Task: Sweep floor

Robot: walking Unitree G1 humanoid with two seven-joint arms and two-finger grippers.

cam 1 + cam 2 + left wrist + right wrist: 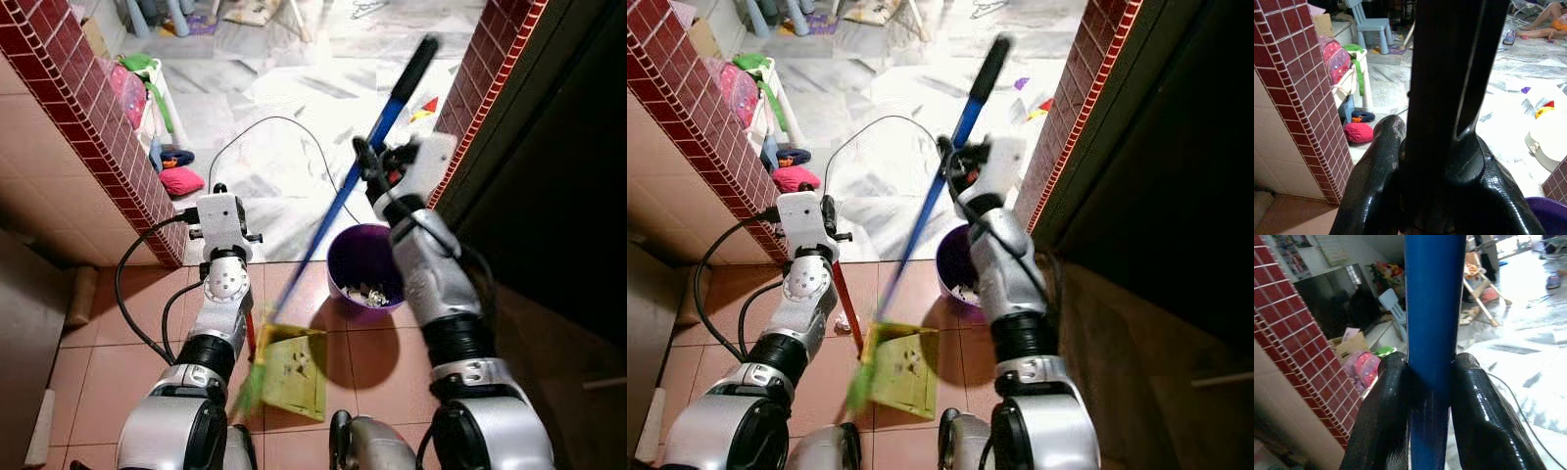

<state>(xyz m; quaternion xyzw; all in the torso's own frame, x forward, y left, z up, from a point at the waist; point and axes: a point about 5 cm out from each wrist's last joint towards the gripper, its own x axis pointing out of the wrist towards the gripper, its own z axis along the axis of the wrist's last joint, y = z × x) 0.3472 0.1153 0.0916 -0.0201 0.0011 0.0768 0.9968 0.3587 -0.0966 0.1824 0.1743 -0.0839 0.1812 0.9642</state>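
Your right gripper (1430, 396) has its two black fingers (1383, 416) clamped on the blue shaft of the broom (338, 206), one finger on each side with the shaft filling the gap between them. The grip sits on the upper part of the handle, below its black top end. From there the broom slants down toward you and to your left, and its green bristles (250, 382) meet the terracotta floor tiles (108, 362) at the left edge of the yellow-green dustpan (294, 370).

Your left gripper (1444, 161) is raised in front of the left arm, and its fingers are closed around a dark upright handle (1449, 73) that fills the space between them. In the right eye view a red stem (848, 308) runs from below that gripper down to the dustpan, which lies flat on the tiles between your two arms, with dark specks on its surface.

A purple bucket (355, 257) stands just beyond the dustpan, beside your right forearm, with scraps of litter in it. A black cable (274, 132) loops across the marble floor (284, 88) beyond the red brick wall (78, 88).

You can read no brand, label or writing anywhere; the papers on the far wall are too blurred.
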